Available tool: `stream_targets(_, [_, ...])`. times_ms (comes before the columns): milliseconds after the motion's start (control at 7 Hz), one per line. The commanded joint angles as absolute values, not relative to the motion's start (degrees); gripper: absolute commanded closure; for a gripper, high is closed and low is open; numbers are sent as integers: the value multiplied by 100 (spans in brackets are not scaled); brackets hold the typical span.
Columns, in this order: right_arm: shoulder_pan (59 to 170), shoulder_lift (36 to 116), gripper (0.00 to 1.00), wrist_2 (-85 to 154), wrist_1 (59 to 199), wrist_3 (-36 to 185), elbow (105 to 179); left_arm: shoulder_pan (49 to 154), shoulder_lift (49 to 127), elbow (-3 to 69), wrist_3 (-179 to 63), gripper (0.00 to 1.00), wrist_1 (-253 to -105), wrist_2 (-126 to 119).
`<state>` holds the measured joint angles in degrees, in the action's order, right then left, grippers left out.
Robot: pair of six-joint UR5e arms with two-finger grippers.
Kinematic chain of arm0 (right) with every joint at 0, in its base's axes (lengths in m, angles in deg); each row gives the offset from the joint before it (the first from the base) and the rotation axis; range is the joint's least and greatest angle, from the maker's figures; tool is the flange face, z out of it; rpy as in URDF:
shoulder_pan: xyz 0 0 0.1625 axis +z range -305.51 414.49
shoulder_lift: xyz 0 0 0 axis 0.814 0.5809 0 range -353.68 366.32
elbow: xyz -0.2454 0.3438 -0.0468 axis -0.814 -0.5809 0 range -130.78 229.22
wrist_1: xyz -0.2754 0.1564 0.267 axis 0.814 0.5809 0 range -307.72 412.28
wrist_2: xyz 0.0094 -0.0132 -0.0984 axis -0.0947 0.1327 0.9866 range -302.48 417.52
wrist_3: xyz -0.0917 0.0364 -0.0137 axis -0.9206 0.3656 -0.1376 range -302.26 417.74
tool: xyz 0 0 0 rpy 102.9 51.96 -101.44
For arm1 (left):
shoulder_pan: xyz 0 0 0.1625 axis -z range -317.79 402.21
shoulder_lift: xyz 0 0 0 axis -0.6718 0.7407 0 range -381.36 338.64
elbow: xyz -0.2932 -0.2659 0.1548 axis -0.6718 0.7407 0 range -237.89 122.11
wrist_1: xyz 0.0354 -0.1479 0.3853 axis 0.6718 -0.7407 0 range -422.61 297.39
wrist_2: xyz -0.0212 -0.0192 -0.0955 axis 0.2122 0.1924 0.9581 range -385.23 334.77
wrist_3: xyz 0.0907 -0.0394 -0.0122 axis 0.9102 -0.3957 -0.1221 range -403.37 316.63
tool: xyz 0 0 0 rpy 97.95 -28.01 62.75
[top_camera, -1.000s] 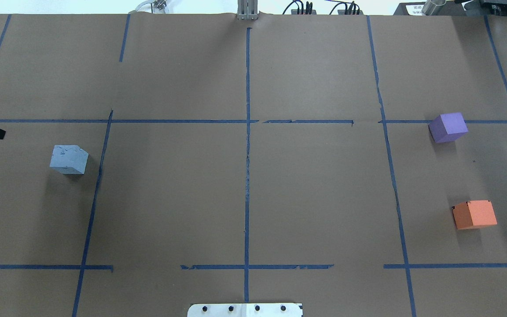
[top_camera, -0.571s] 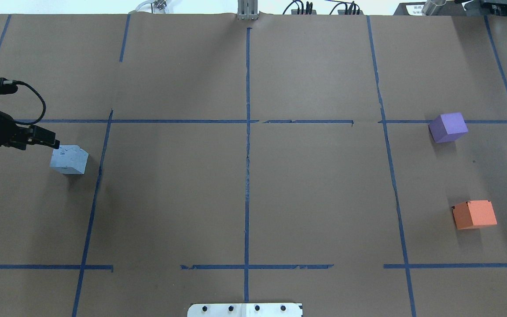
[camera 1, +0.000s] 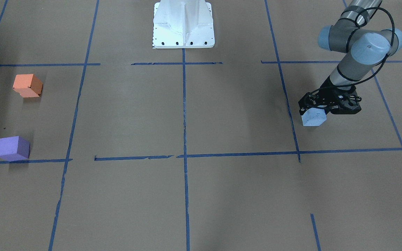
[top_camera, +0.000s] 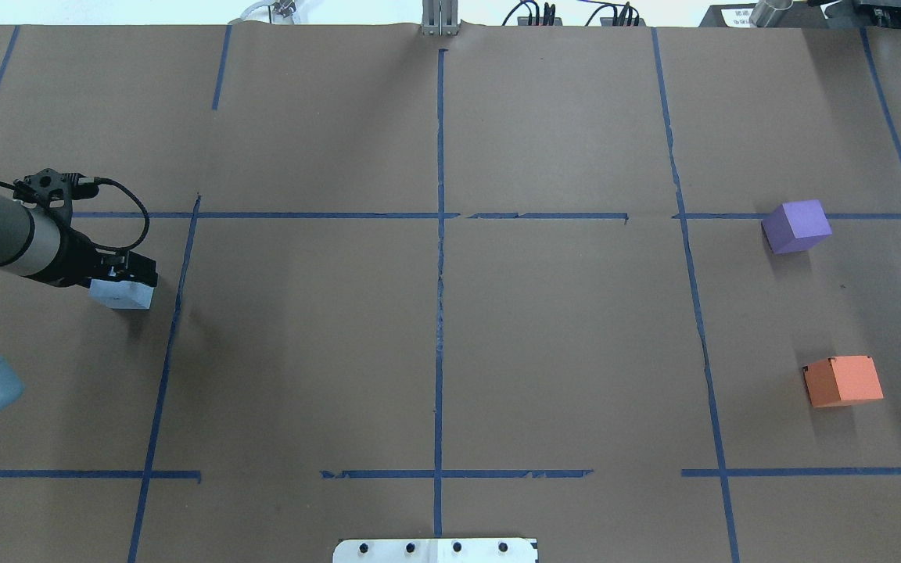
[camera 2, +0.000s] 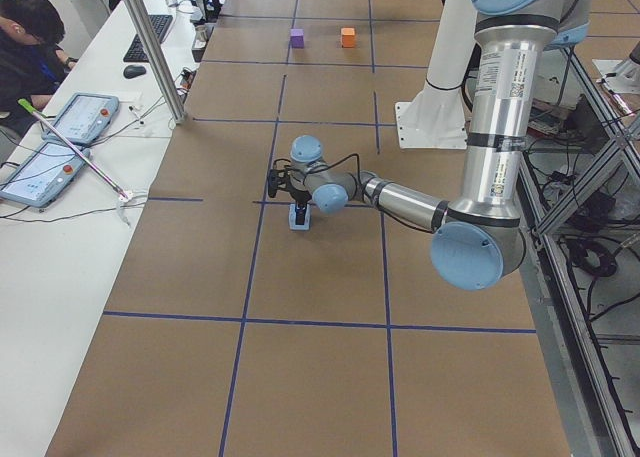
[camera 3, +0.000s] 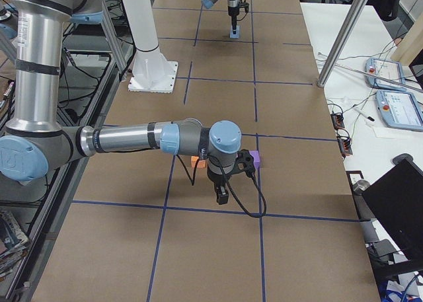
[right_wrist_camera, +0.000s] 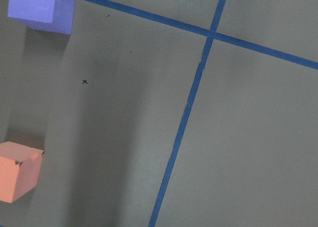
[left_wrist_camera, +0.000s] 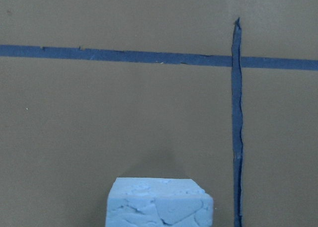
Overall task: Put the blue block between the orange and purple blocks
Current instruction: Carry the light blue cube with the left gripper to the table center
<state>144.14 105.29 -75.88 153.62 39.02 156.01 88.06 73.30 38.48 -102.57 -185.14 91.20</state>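
Observation:
The blue block (top_camera: pixel 123 295) sits at the table's left and also shows in the front view (camera 1: pixel 313 118) and at the bottom of the left wrist view (left_wrist_camera: pixel 159 204). My left gripper (top_camera: pixel 128 274) is right over it, open, its black fingers (camera 1: pixel 307 104) down around the block's top. The purple block (top_camera: pixel 797 227) and the orange block (top_camera: pixel 843 381) sit apart at the far right, with bare paper between them. My right gripper (camera 3: pixel 221 196) hovers near those two blocks; it shows only in the right side view, so I cannot tell if it is open or shut.
Brown paper with blue tape lines (top_camera: pixel 439 274) covers the table. The white robot base (camera 1: pixel 183 24) stands at the robot's edge. A metal post (camera 2: pixel 150 47) and an operator (camera 2: pixel 25 37) with tablets are at the far side.
My left arm has swung in from the left edge, and its gripper has moved right onto the blue block's top. No block has moved.

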Motion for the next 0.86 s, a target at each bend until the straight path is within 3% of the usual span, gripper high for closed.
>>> stream_targets(0, [14414,10529,0,-7589,15362,3902,15601,8546,7338,3739,-10209,0,-18496,8920])
stream_targets(143, [14414,10529,0,-7589,15362,3902,15601,8545,7347,3738,-10208,51,-18469,8955])
stream_targets(286, [14414,10529,0,-7589,15362,3902,15601,8571,7347,3834,-10208,91,-18165,8973])
stream_targets(429, [14414,10529,0,-7589,15362,3902,15601,8615,7451,4131,-10208,92,-17718,8999])
stream_targets(714, [14414,10529,0,-7589,15362,3902,15592,8563,9007,4529,-10234,91,-15431,8929])
